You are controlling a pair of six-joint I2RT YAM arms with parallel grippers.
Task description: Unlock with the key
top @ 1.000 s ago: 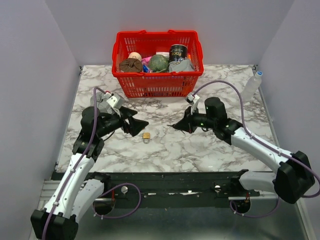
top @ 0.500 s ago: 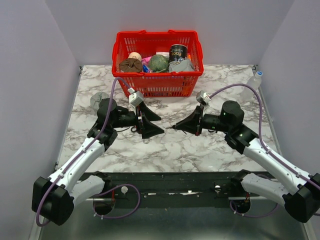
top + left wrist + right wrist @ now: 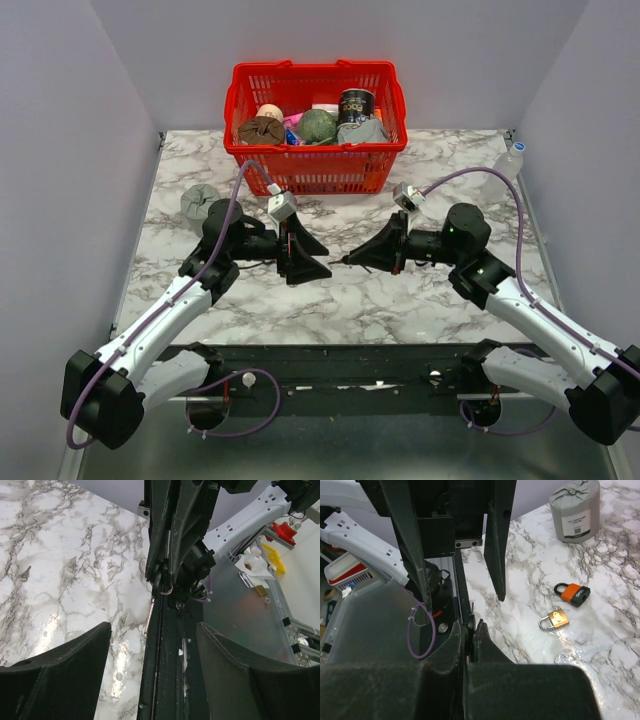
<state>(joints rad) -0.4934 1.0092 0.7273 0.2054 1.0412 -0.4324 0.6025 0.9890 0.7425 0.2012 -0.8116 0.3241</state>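
My right gripper (image 3: 352, 260) is shut on the key (image 3: 471, 624), whose black head sits pinched between the fingertips. In the left wrist view the thin metal blade (image 3: 150, 616) hangs below those fingers. My left gripper (image 3: 322, 258) faces it from the left, open, with nothing between its fingers (image 3: 60, 675). Its tips stand a short way from the key's blade. A small brass padlock (image 3: 554, 619) and an orange-and-black padlock (image 3: 572, 594) lie on the marble table (image 3: 400, 300). In the top view the left gripper hides both.
A red basket (image 3: 315, 170) full of items stands at the back centre. A grey roll (image 3: 198, 200) sits at the left and a clear bottle (image 3: 505, 170) at the right edge. The black base rail (image 3: 330, 365) runs along the near edge.
My left arm swung right, over the padlocks, until its gripper faces the right gripper, and its jaws narrowed a little. My right gripper rose, still shut on the key.
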